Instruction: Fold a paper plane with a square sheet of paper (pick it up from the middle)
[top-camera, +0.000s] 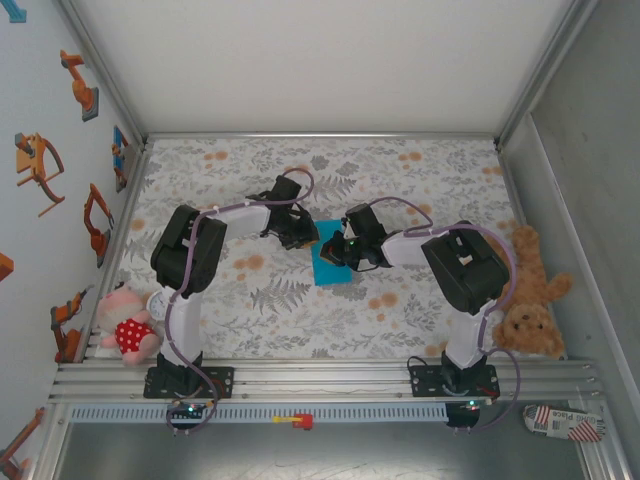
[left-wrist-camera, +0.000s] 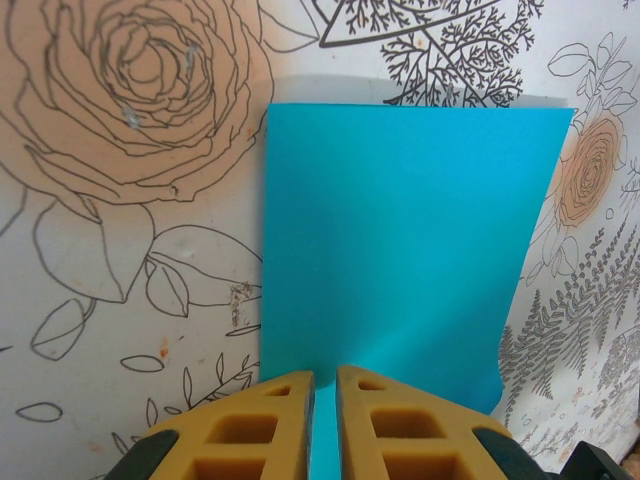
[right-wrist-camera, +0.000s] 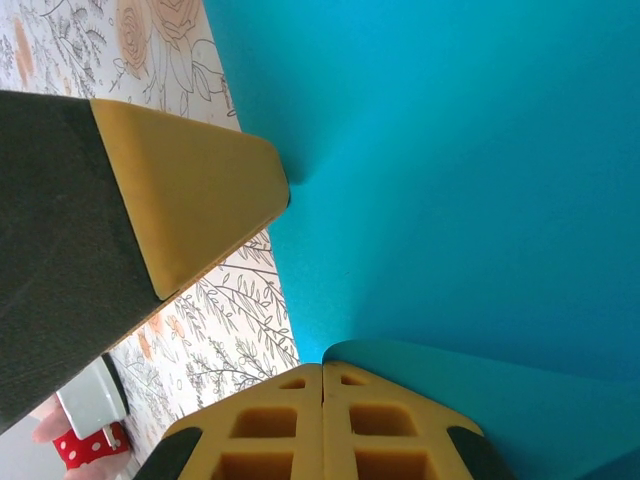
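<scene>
Both arms were in at the centre of the top view, and the square sheet of paper (top-camera: 330, 264) lay there on the floral tablecloth (top-camera: 240, 180), right between the two tools. The left gripper (top-camera: 303, 238) came at it from the upper left, the right gripper (top-camera: 341, 252) from the right.

In the left wrist view the left gripper (left-wrist-camera: 325, 378) sat at bottom centre. Its jaws were nearly together, with a sliver of turquoise in the slot, so it was pressing on the sheet, not clamped on it (left-wrist-camera: 400, 230). The sheet ran up the frame as a flat oblong, taller than wide. It may have been doubled over, but I could not tell.

In the right wrist view the right gripper (right-wrist-camera: 322, 372) was clenched tight at bottom centre. A curl of the sheet (right-wrist-camera: 450, 150) rose straight off its tips, so by my reading it had nipped an edge. One finger of the left tool (right-wrist-camera: 190, 200) bore on the paper at upper left, where it dimpled.

My call: a fold was being formed. To do it well, one tool should anchor while the other carries its edge over in a low arc. The edges should be lined up before any pressing. The grip needs to be light, because paper this thin will crumple or tear if both tools pull apart.

As for containers, the cloth-covered table was the only bearer. It carried the sheet at centre, a pink soft toy (top-camera: 128, 325) at lower left and a teddy bear (top-camera: 530, 310) at right.
</scene>
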